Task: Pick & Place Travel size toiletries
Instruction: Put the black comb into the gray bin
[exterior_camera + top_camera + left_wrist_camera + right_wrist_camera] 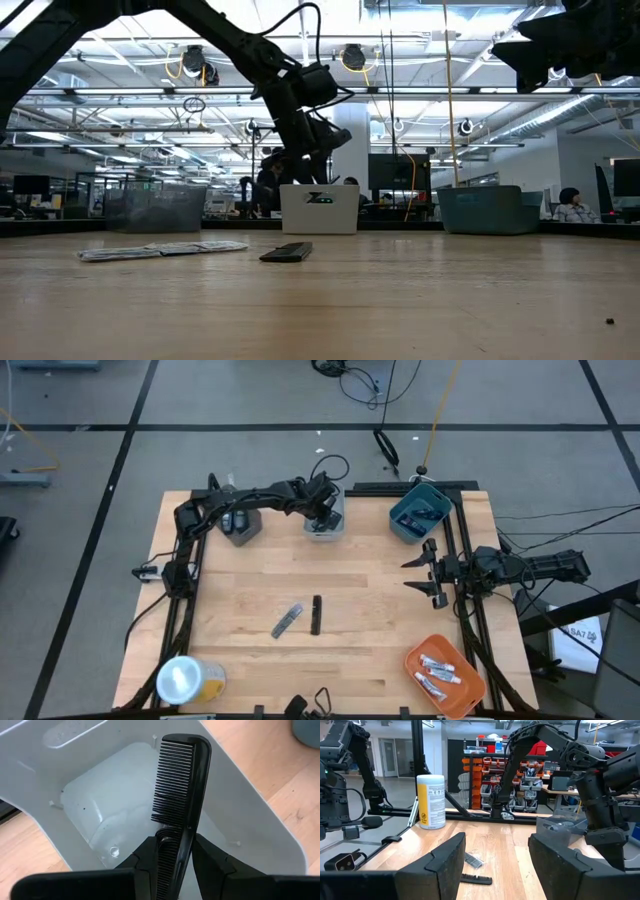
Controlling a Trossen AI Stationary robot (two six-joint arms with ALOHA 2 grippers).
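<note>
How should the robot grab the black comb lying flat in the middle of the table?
Best guess: come straight down on the black comb and pinch across its narrow width near the middle. It lies flat and long, so the grip stays balanced and clear of the silvery packet beside it.

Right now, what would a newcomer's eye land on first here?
The left hand, which grips a black comb over the white bin at the table's far edge. Next, a second comb and a silvery packet lying mid-table. The right hand waits open at the right side.
</note>
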